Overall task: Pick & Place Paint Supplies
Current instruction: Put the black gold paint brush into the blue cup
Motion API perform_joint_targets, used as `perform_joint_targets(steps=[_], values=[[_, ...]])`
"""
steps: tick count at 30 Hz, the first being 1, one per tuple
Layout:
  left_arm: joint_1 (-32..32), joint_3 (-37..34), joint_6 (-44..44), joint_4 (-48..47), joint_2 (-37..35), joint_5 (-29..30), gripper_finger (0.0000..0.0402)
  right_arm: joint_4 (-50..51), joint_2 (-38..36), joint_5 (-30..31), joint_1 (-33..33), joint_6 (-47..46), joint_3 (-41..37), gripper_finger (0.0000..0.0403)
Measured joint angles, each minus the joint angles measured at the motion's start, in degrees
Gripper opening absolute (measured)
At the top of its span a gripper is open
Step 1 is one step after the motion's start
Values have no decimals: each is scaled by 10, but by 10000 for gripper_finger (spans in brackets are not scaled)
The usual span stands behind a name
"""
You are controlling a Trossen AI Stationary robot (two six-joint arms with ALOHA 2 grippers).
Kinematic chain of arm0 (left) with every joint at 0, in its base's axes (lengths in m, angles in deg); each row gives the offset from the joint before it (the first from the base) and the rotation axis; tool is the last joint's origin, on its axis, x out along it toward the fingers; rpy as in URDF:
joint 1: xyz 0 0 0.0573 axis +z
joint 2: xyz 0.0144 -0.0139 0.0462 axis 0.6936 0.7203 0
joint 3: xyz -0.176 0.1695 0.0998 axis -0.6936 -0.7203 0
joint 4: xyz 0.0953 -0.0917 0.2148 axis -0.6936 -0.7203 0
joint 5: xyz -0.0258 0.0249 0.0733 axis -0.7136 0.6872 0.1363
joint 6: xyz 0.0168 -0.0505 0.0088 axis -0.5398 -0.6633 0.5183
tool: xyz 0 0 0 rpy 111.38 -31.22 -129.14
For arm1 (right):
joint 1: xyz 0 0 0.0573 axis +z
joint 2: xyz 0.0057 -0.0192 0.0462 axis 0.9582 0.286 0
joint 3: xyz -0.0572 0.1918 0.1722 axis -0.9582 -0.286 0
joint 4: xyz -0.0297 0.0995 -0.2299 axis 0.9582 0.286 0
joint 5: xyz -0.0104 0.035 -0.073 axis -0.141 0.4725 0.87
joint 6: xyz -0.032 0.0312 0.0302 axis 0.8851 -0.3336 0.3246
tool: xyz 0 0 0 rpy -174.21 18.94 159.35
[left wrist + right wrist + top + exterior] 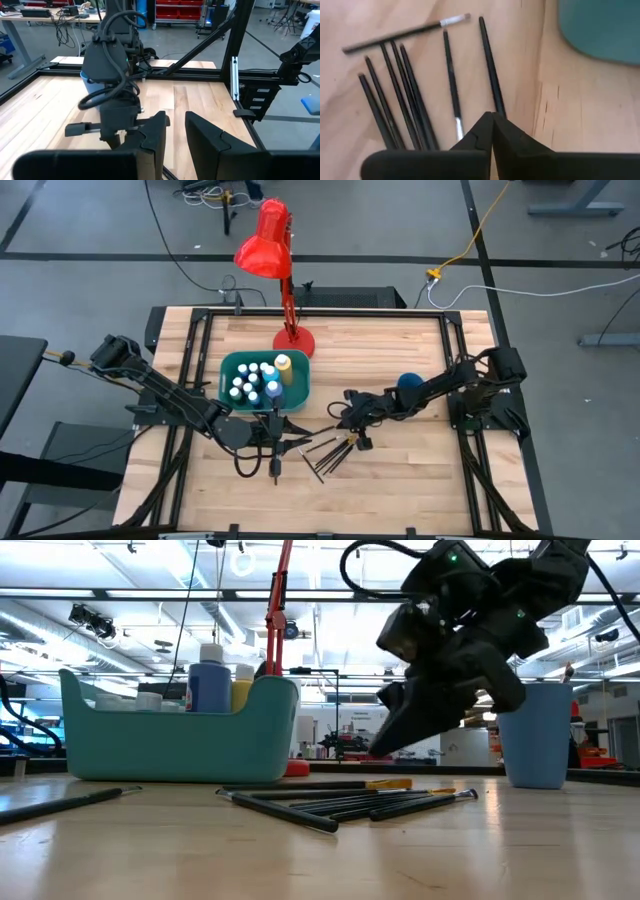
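Several thin dark brushes [328, 452] lie fanned on the wooden table, right of the teal bin [228, 360]. The bin holds white-capped paint bottles [255, 380] and a yellow bottle [284, 363]. My right gripper [492, 117] slants down over the brushes, shut on nothing. My left gripper [175, 135] hovers open just in front of the bin, nothing between its fingers. One more brush [275, 465] lies alone on the table below it. My right gripper has nothing between its two fingertips, coming slanting down from the table's right.
A red desk lamp [268, 240] stands on its base [293, 340] behind the bin. A small blue cup [408, 380] stands beside my right arm. Bare wood lies in front of the brushes toward the near edge.
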State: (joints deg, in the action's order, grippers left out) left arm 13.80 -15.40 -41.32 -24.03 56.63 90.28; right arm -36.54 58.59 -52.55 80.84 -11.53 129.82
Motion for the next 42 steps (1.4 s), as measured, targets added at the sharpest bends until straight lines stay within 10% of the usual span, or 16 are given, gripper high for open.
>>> perform_joint_targets(steps=[25,34,42], values=[[0,0,-23,0,0,0,82,-192,125,16,-31,38,1,190],[0,0,-21,-1,0,0,82,-304,209,-35,-51,38,4,162],[0,0,-20,-2,0,0,82,-347,244,-64,-64,47,6,55]])
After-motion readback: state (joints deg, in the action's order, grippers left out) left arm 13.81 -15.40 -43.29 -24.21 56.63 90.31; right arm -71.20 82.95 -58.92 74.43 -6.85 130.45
